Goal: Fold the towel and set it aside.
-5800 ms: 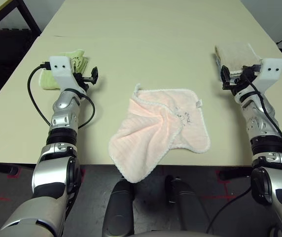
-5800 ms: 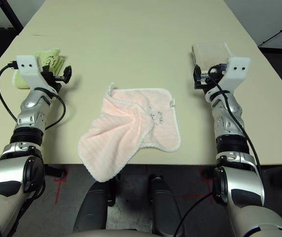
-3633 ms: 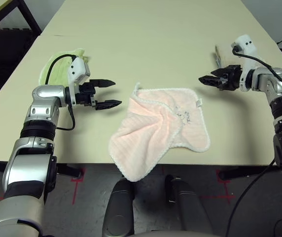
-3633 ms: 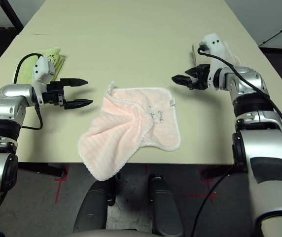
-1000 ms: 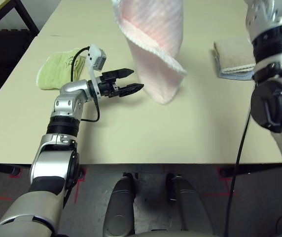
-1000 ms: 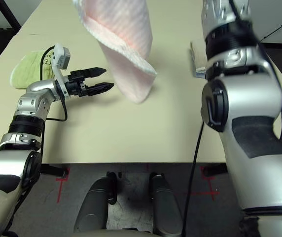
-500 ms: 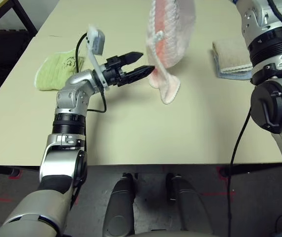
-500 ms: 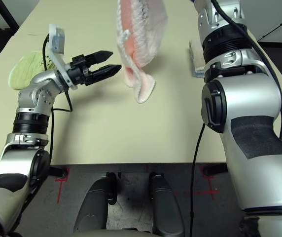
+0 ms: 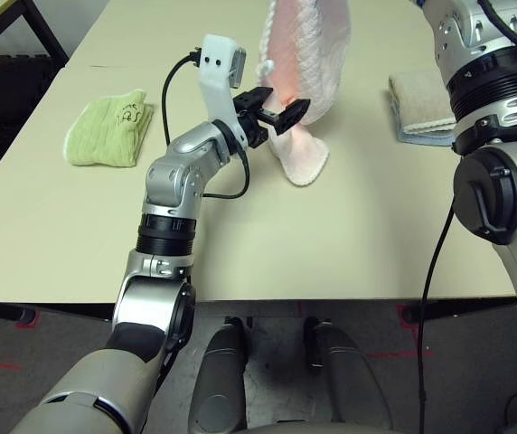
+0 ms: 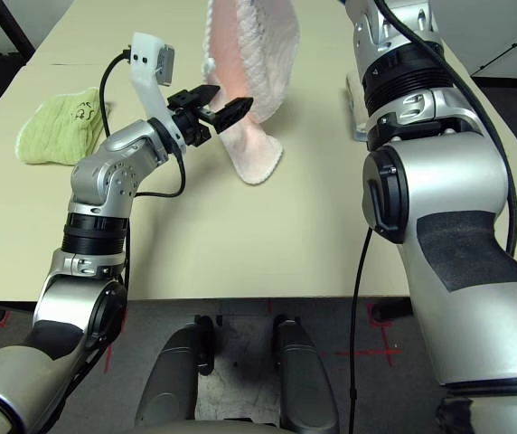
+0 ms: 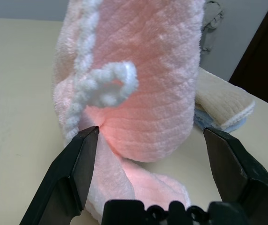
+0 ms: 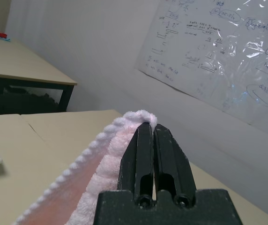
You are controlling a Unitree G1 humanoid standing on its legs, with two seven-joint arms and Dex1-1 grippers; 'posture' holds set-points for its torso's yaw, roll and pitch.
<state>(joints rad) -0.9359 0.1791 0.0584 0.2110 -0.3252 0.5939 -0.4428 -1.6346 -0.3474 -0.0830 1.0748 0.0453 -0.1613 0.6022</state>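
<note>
Head views: the pink towel (image 9: 305, 54) hangs in the air, its lowest fold hanging clear of the bench (image 9: 349, 226). The left gripper (image 9: 277, 107) reaches toward it with jaws spread wide. A green towel (image 9: 109, 131) lies far left, a beige towel (image 9: 421, 99) right.

Left wrist view: the towel hangs between the released jaws, one finger (image 11: 80, 161) at its whitish hem.

Right wrist view: the right gripper (image 12: 153, 129) has its jaws clenched on the towel's top edge.

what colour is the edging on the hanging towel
Whitish, a looped trim along the pale pink towel; the left wrist view shows it best.
</note>
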